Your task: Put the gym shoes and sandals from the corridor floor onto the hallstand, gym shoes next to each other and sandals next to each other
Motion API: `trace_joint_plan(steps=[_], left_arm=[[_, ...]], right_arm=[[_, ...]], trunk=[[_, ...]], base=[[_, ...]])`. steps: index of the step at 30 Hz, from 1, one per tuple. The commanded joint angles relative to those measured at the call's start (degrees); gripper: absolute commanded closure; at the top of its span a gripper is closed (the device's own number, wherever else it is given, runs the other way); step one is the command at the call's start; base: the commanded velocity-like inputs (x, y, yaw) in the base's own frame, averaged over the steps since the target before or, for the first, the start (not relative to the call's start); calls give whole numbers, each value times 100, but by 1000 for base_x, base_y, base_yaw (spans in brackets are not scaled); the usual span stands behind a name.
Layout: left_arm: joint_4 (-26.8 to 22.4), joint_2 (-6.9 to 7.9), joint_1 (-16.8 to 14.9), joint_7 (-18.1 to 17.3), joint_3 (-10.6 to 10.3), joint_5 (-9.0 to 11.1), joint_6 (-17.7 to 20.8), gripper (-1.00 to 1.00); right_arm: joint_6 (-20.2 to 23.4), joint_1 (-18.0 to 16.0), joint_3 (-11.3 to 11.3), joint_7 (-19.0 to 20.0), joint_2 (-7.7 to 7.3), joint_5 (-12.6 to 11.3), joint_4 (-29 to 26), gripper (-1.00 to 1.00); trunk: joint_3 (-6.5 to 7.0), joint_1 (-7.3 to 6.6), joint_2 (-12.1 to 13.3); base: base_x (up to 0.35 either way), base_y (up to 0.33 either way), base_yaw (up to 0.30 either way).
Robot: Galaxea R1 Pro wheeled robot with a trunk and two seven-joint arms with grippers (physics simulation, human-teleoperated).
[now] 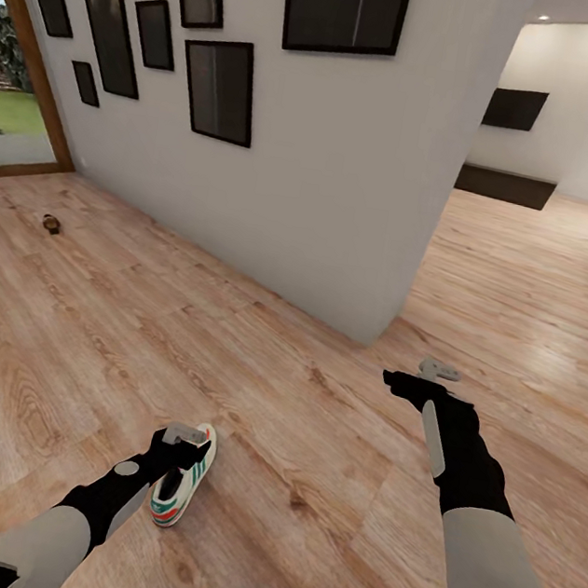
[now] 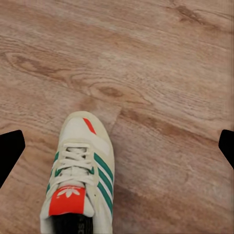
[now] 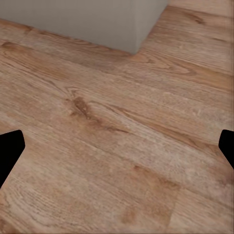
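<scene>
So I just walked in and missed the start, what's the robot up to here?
It is tidying shoes off the corridor floor. The left gripper is open and right over one gym shoe lying on the planks, apparently about to grasp it. The right gripper is open above bare floor, holding nothing. A small dark object, possibly a sandal, lies farther off near the picture-hung wall.
</scene>
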Motion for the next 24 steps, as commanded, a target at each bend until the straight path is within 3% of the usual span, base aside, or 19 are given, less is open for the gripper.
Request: trace_joint_plan(steps=[1,8,14,24], left_arm=[[2,4,-3,14,-22,-40,-29,-100],[6,17,-3,14,-11,-35,-29,-100],[2,114,-3,16,-8,-24,-29,-100],[6,136,-3,18,-8,-16,-29,-100]], right_arm=[[27,-3,-4,-3,0,-24,-6,-100],[27,-3,-4,-3,0,-24,-6,-100],[27,-3,3,-2,5,-24,-6,-100],[27,-3,5,-2,8,-24,-6,-100]], trunk=[[-5,-1,-2],[-20,-1,-2],[-202,14,-10],[-515,40,-23]], base=[[1,1,-32],[0,0,-12],[0,0,34],[0,0,85]])
